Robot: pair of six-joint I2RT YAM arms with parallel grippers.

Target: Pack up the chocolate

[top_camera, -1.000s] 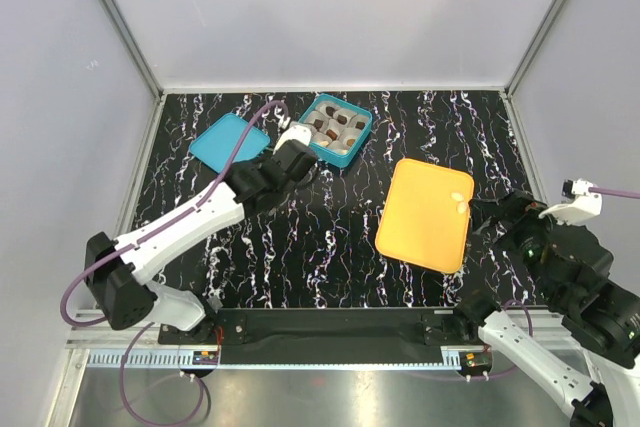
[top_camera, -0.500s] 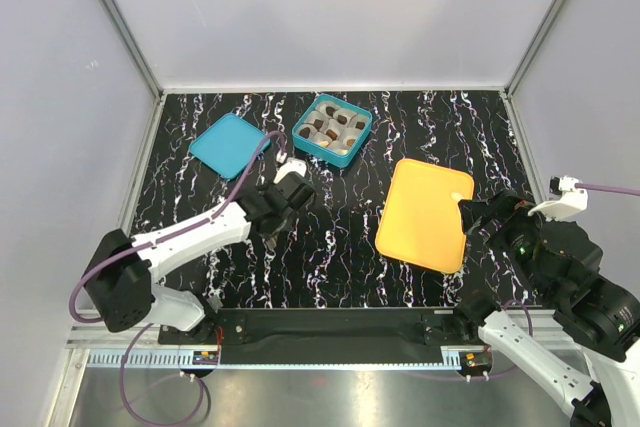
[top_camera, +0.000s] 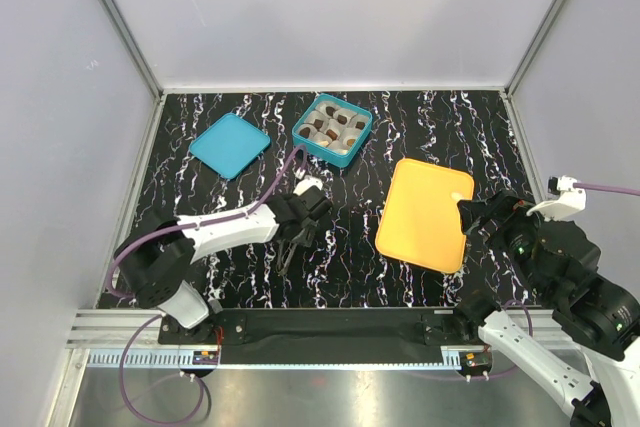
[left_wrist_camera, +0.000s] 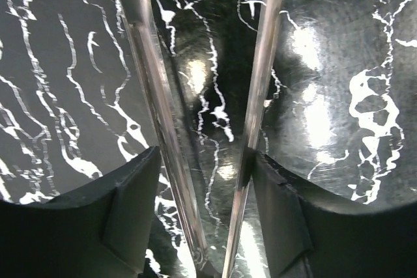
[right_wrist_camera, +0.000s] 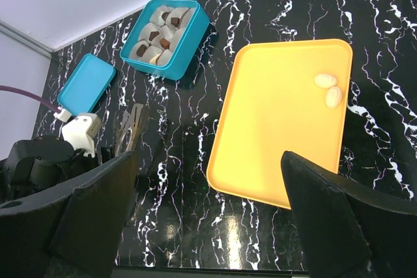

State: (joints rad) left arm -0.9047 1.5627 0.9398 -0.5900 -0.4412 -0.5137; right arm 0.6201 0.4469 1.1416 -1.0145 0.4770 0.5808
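chocolate pieces (top_camera: 331, 133), mostly dark brown, sit in paper cups (right_wrist_camera: 142, 49) inside an open teal box (right_wrist_camera: 192, 50) at the back of the black marbled tabletop (top_camera: 350, 267). its lid (top_camera: 230, 144) lies to the left. two pale pieces (right_wrist_camera: 329, 89) rest in a far corner of a yellow tray (top_camera: 420, 227). left pincer (left_wrist_camera: 202, 4) hangs over bare tabletop, fingers apart with the two arms of metal tongs between them. right pincer (right_wrist_camera: 208, 155) is spread wide near the tray, holding nothing.
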